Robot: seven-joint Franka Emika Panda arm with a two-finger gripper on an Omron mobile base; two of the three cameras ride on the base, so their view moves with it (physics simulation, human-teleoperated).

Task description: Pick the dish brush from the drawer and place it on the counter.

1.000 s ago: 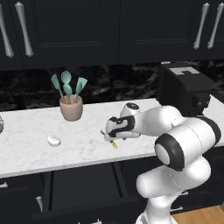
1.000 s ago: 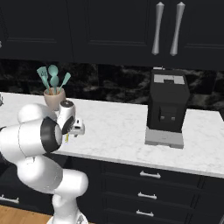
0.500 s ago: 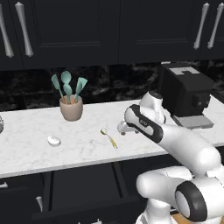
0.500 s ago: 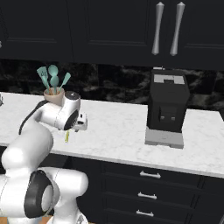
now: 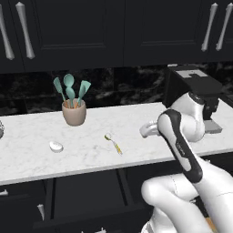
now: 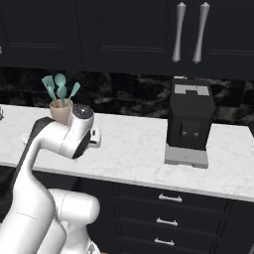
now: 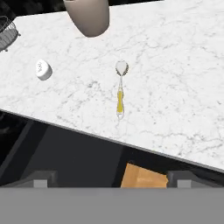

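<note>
The dish brush (image 7: 120,91) is lying mid-frame on the counter (image 7: 175,78); the tool (image 7: 111,183) is standing spread, gripping nothing.

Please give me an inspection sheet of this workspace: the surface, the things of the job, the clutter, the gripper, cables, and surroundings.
Surface: white marble counter, flat.
Job's things: dish brush lies flat on the counter, near its front edge, touched by nothing; drawer below stands open.
Clutter: cup of teal spatulas at the back; small white lump left of the brush; black coffee machine to the right.
Gripper: gripper raised clear of the counter, fingers apart, holding nothing.
Cables: nothing seen.
Surroundings: black upper cabinets with silver handles, dark backsplash, lower drawers.
</note>
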